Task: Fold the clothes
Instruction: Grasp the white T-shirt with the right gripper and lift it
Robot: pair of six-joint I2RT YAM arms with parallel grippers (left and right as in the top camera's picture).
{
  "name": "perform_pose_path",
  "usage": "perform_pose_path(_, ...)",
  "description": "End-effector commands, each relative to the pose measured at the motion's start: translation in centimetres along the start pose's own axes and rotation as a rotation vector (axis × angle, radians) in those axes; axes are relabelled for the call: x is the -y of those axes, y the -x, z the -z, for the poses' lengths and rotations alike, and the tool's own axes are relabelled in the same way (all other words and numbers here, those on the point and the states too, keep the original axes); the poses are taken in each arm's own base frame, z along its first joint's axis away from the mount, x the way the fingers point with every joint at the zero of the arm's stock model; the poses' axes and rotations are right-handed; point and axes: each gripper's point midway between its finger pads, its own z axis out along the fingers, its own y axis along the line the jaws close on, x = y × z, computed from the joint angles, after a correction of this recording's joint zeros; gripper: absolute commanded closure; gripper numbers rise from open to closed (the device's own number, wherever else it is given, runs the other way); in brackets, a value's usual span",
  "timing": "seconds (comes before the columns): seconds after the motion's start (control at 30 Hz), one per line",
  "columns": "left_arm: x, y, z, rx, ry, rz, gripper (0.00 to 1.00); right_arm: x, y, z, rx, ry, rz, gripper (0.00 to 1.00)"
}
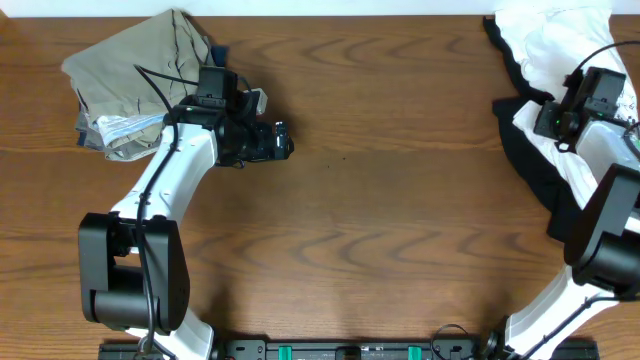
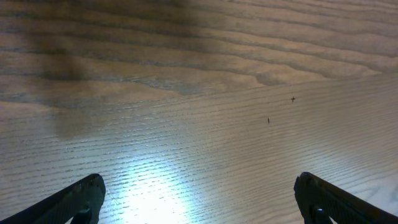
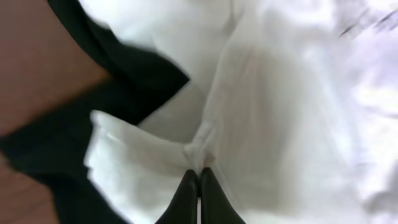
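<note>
The left hand (image 2: 198, 186), fingers (image 2: 79, 198) spread wide, hangs above the glare-lit wooden table (image 2: 205, 74).

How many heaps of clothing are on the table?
2. A khaki stack at the far left corner; a white-and-black heap at the far right, pinched by the right gripper. Garments underneath may be hidden.

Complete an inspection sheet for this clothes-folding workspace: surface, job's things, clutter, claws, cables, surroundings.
Surface: brown wood-grain table.
Job's things: crumpled white fabric garment over black fabric garment, right side; folded khaki fabric pile, far left.
Clutter: nothing seen.
Claws: left claw open above bare wood; right claw shut on the white fabric garment.
Cables: black cable along left arm.
Surroundings: nothing seen.
</note>
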Motion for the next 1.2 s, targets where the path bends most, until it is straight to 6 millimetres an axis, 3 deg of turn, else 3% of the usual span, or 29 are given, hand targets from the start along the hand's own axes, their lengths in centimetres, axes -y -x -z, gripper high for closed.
perform_pose_path(0.0, 0.2, 0.5, 0.1, 0.01, -0.008, -0.022, 0.02, 0.6, 3.8, 3.7, 0.113, -0.017, -0.011, 0.99)
perform_pose_path(0.2, 0.3, 0.6, 0.1, 0.013, -0.008, -0.023, 0.02, -0.3, 4.6, 6.0, 0.135, 0.031, -0.005, 0.99)
perform_pose_path(0.3, 0.3, 0.8, 0.1, 0.023, -0.01, -0.026, 0.02, -1.8, 5.6, 8.5, 0.173, 0.088, 0.01, 0.99)
perform_pose_path(0.5, 0.3, 1.2, 0.2, 0.037, -0.011, -0.029, 0.02, -8.4, 8.8, 17.4, 0.344, 0.322, 0.111, 0.99)
perform_pose_path(0.67, -0.1, 1.6, 1.7, 0.068, -0.007, -0.017, 0.02, -14.5, 9.2, 25.0, 0.466, 0.468, 0.206, 0.99)
perform_pose_path(0.77, -0.3, 2.4, 4.0, 0.125, -0.004, -0.012, 0.02, -18.7, 8.1, 27.8, 0.489, 0.555, 0.27, 0.99)
perform_pose_path(1.0, -0.8, 4.0, 12.3, 0.336, 0.015, -0.003, 0.02, -27.8, 3.5, 30.3, 0.433, 0.741, 0.4, 0.99)
perform_pose_path(1.17, -1.4, 4.2, 17.6, 0.472, 0.042, 0.008, 0.02, -32.3, 0.9, 33.3, 0.442, 0.848, 0.483, 0.99)
